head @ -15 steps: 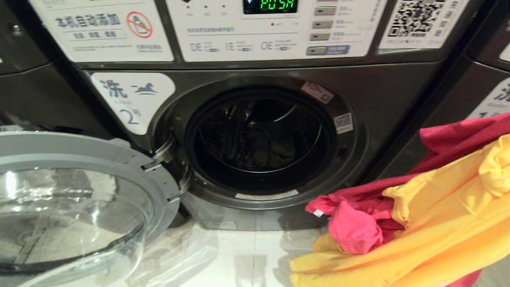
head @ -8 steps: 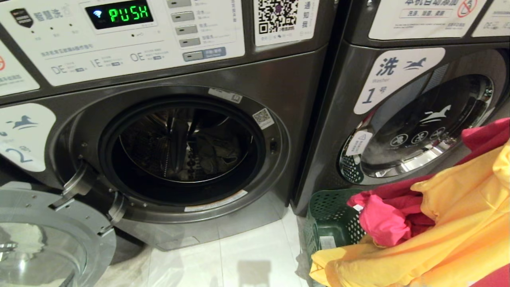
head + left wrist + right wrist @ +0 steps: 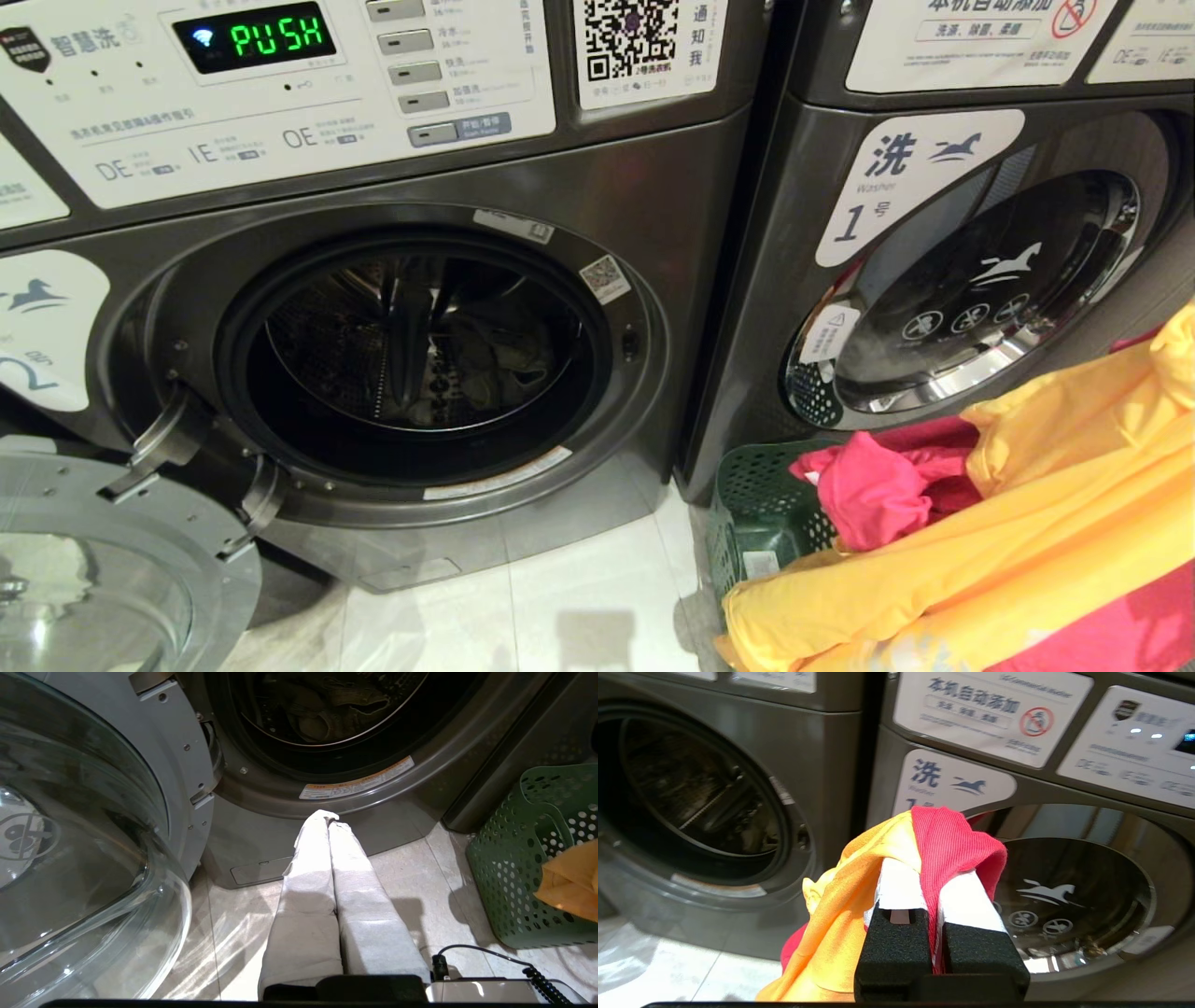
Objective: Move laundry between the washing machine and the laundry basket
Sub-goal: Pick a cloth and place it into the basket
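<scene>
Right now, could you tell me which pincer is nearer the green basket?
Right, I judge. The right pincer holds red and yellow laundry draping over the basket; the left pincer is shut, low before washer 2's open drum.

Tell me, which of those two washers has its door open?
The washing machine numbered 2: its glass door hangs swung out. Machine number 1 beside it is closed.

Dark grey front-loading washer numbered 1 [image 3: 943, 280], chrome-rimmed door shut, on pale glossy floor tiles [image 3: 579, 607].
</scene>
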